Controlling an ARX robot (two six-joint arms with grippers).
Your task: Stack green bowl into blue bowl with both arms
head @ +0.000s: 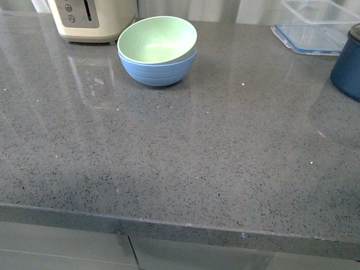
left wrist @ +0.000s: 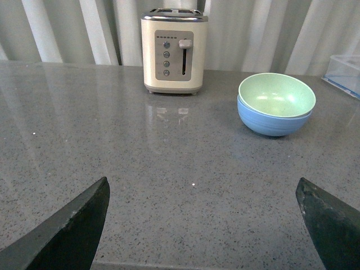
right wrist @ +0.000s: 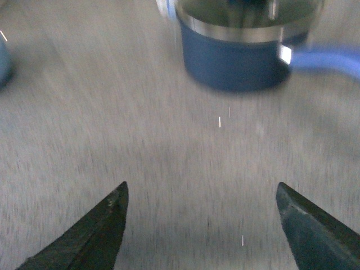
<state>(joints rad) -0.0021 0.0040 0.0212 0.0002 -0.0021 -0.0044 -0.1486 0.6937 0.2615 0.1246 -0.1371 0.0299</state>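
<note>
The green bowl (head: 158,39) sits nested inside the blue bowl (head: 158,69) at the far left-centre of the grey speckled table (head: 185,169). The green rim stands a little above the blue one and tilts slightly, so more of the blue wall shows on the near side. Both bowls look empty inside.

Just left of the bowls, and a little farther back, stands a cream toaster (head: 93,19). The front view cuts off its top; the left wrist view shows it whole, with its lever and buttons facing the camera. At the far right lies a clear container with a blue-edged lid (head: 315,25), partly out of the picture. Nearer on the right edge a dark blue pot (head: 347,66) is cut off by the frame.

Neither arm appears in the front view. In the left wrist view the left gripper (left wrist: 205,222) has its jaws spread wide, with nothing between them, well short of the bowls. The right wrist view is smeared by motion blur; the right gripper (right wrist: 202,228) also has its jaws wide apart and empty, facing the pot, whose glass lid and handle are hard to make out.
</note>
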